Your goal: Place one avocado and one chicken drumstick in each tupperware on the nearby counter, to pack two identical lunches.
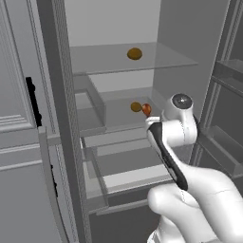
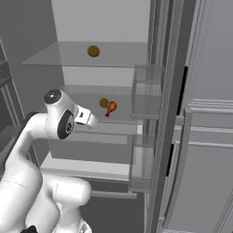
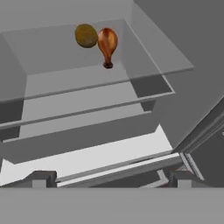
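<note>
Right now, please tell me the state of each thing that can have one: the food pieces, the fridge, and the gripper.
Upper avocado: resting alone on the upper glass shelf.
Lower avocado: on the middle shelf, right beside the drumstick.
Chicken drumstick: lying on the middle shelf, bone end toward the shelf's front edge.
Fridge door: open.
Gripper: open, empty, short of the shelf.
</note>
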{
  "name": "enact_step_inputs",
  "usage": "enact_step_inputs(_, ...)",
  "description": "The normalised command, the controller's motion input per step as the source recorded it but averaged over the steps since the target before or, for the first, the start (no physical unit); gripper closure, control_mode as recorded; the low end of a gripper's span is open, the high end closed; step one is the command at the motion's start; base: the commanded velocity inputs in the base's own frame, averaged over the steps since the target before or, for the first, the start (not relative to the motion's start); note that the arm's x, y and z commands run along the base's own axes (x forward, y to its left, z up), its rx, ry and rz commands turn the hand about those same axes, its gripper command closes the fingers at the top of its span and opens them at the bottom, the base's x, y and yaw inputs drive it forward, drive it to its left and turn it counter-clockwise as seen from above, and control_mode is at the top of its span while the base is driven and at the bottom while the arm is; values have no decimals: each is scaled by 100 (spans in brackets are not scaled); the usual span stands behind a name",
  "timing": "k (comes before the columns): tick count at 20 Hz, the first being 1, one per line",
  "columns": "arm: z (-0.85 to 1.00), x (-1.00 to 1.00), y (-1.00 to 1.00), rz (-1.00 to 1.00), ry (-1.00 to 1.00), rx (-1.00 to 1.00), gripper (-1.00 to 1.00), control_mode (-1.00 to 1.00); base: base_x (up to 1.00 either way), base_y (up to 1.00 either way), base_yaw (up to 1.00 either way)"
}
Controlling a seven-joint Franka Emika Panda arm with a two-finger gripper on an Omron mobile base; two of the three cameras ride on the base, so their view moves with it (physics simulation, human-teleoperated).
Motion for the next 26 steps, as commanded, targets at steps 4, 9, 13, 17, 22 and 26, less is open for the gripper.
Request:
enact_step_inputs(4, 0, 100, -16, 0, 8, 0, -100, -100, 0, 0, 0)
enact_step_inputs(9, -13, 100, -19, 0, 5, 0, -100, -100, 0, 0, 0)
enact_step_inputs(13, -28, 100, -16, 0, 4, 0, -100, -100, 0, 0, 0)
enact_step_inputs(17, -37, 82, 0, 0, 0, -5, -100, -100, 0, 0, 0)
enact_step_inputs(22, -33, 70, 0, 0, 0, -2, -100, -100, 0, 0, 0)
enact_step_inputs(26, -37, 62, 0, 0, 1, 0, -100, -100, 0, 0, 0)
